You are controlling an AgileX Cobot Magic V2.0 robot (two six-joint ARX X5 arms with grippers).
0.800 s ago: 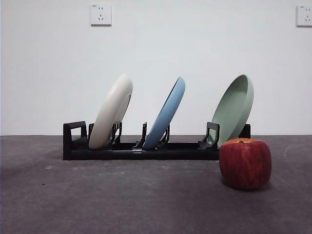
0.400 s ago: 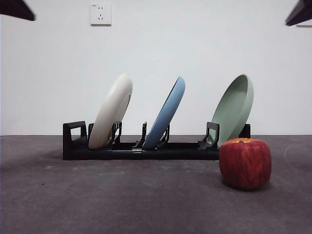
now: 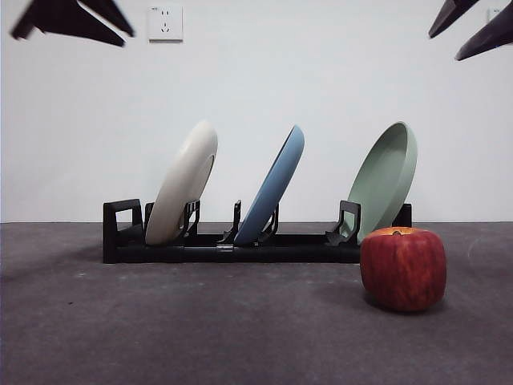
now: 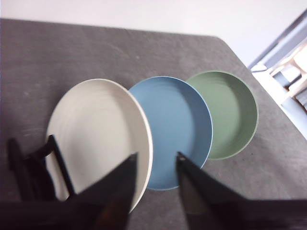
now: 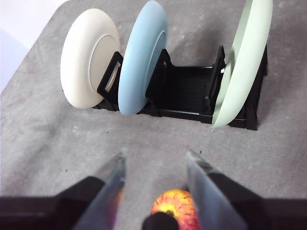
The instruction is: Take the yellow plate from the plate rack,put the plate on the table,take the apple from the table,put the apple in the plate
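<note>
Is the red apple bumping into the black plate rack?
Apart. The right wrist view shows bare table between the apple and the plate rack.

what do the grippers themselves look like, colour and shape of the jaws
Both have two black jaws that widen toward the base and taper toward the tips. The left gripper has jaws of dark matte black. The right gripper has jaws whose inner faces catch the light and look glossy grey. No cables or markings show.
</note>
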